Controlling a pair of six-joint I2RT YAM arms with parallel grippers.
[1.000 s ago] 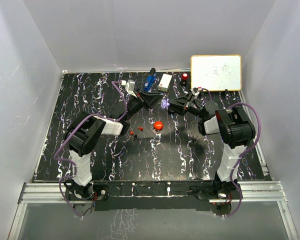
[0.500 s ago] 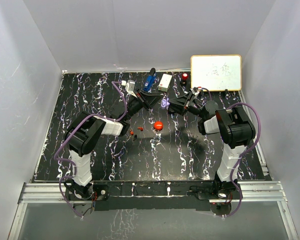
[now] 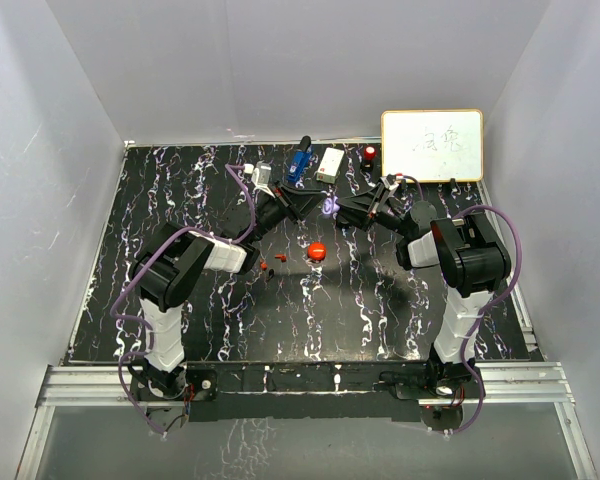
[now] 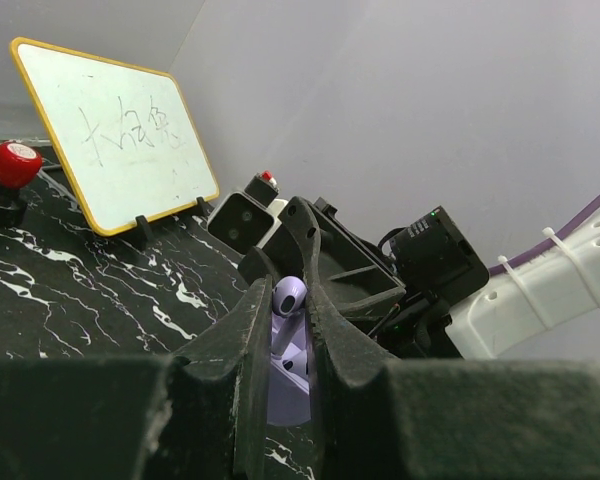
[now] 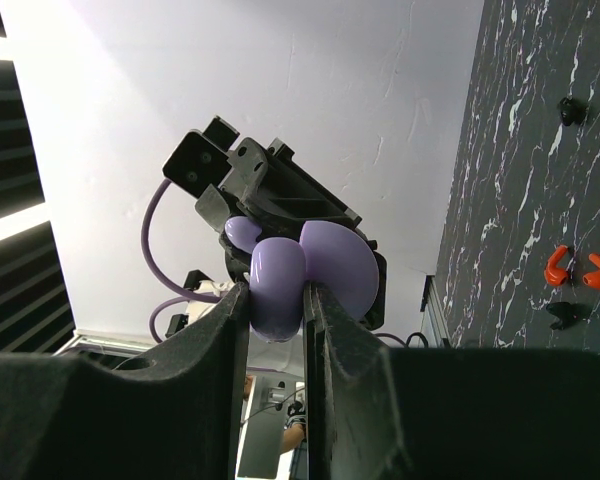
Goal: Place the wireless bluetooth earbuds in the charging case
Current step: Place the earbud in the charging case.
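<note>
Lavender earbud between left pincer

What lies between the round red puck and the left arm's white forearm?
Two tiny red pieces lie there, apart from both; the top view shows them.

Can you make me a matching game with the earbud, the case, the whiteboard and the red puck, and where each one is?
1 earbud
2 case
3 whiteboard
4 red puck

A back right of the table
B in the right gripper
C middle of the table
D in the left gripper

Pairs: 1-D, 2-B, 3-A, 4-C
</note>
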